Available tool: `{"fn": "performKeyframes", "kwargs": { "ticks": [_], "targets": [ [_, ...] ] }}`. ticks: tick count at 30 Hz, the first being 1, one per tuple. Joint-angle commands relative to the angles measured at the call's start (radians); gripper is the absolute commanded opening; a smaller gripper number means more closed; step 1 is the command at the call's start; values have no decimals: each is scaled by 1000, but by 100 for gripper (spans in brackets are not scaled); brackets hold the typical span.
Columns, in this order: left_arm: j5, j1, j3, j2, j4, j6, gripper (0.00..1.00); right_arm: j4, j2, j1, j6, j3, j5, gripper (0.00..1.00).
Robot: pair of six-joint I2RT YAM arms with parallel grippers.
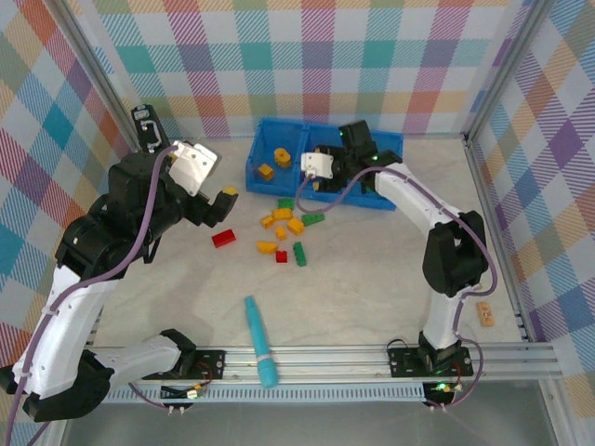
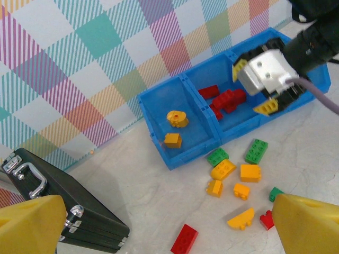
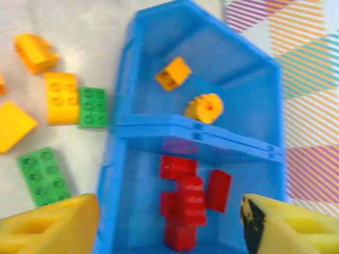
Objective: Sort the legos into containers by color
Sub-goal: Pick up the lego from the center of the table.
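The blue bin (image 1: 389,153) stands at the back of the table. My right gripper (image 1: 311,177) hangs over its middle compartment, open, fingertips (image 3: 47,225) apart above several red legos (image 3: 190,201) lying in that compartment. Two yellow legos (image 3: 174,73) lie in the left compartment. My left gripper (image 1: 221,206) hovers left of the bin, open and empty, above a loose red lego (image 2: 184,239). Yellow legos (image 1: 279,218), green legos (image 1: 312,219) and a small red one (image 1: 282,256) lie scattered in front of the bin (image 2: 156,121).
A long teal cylinder (image 1: 260,339) lies near the front rail. A tan flat piece (image 1: 482,314) sits at the right edge. A black case (image 2: 53,196) rests at the far left. Checked walls close the table on three sides.
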Motion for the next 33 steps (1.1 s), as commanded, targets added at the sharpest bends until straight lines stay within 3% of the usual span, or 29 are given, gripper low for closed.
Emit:
{"fn": "performKeyframes", "kwargs": {
  "ticks": [1,10,33],
  "targets": [
    [5,-9,5,-14,-11,11,100,-55,12,22,-43,-82,-46,76],
    [-21,-7,-24,-40,-14,20,100,-134,57,38,-82,-86,-74,77],
    [-60,-8,-50,-60,-56,15,100,-236,342,56,-129,121,-64,79]
  ]
}}
